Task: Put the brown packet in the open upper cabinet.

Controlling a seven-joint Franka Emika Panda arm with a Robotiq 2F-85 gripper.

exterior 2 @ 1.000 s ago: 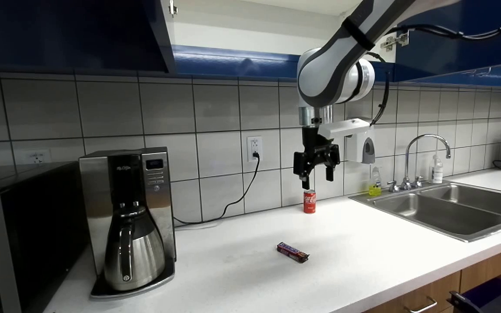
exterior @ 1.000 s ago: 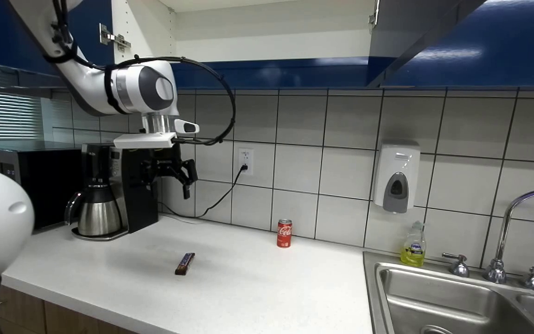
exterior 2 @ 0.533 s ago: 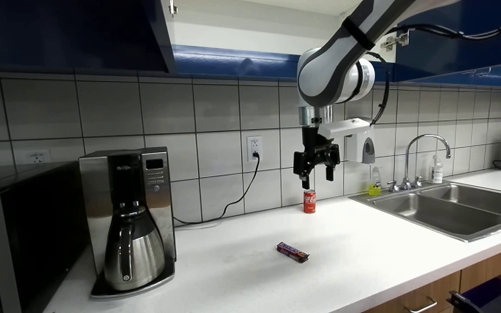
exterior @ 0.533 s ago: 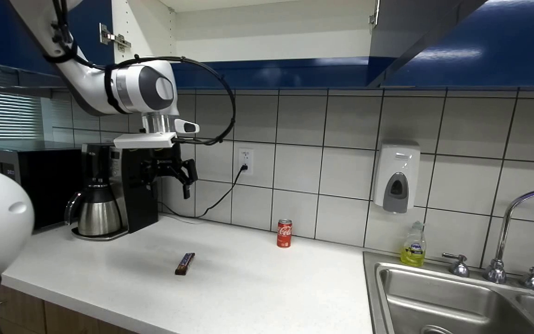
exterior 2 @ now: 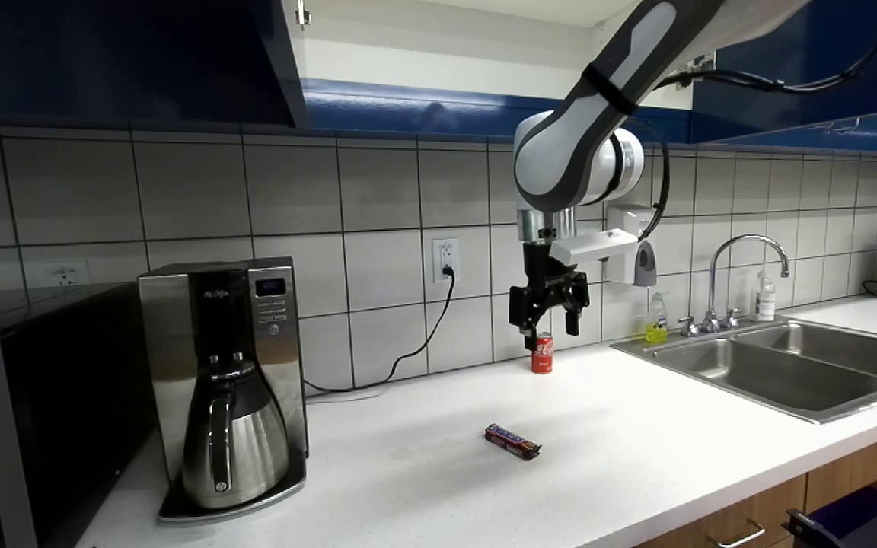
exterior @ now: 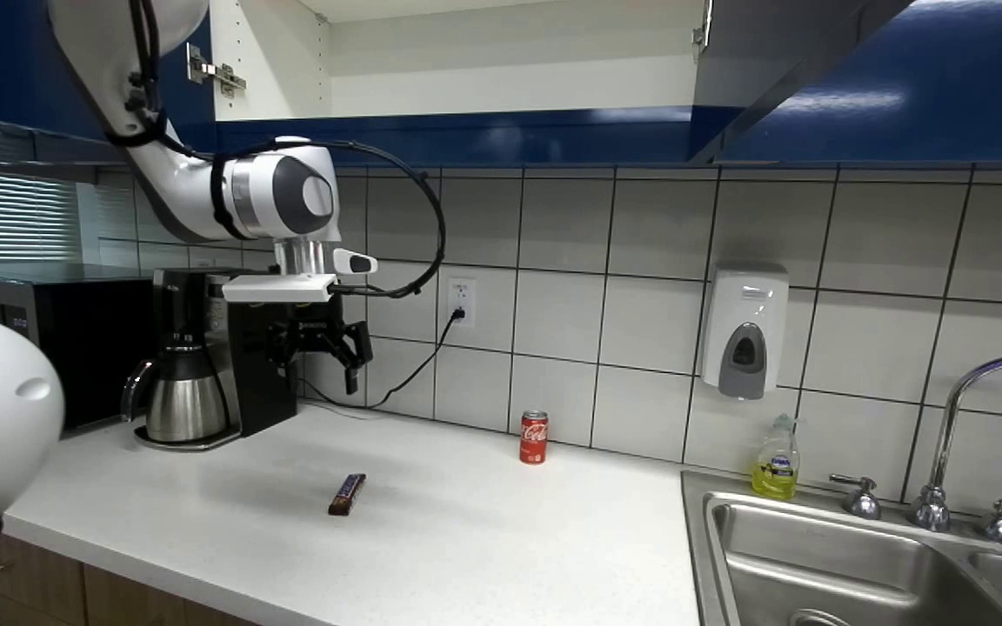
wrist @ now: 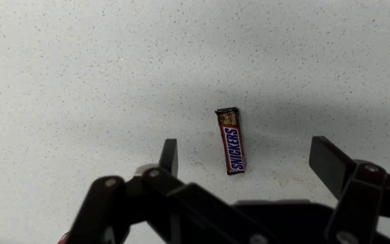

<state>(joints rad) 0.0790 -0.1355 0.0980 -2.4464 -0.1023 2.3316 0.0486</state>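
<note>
White counter (exterior: 466, 548): brown packet (wrist: 233, 144) flat, long axis up wrist view, upper end slightly left; gripper (exterior 2: 553, 333) above, spread wide.

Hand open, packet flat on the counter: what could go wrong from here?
The brown packet lies flat on the counter, so the open hand might close too high and slip off, or press into the counter. On the way up, the arm or packet might knock the blue lower edge of the open upper cabinet.
</note>
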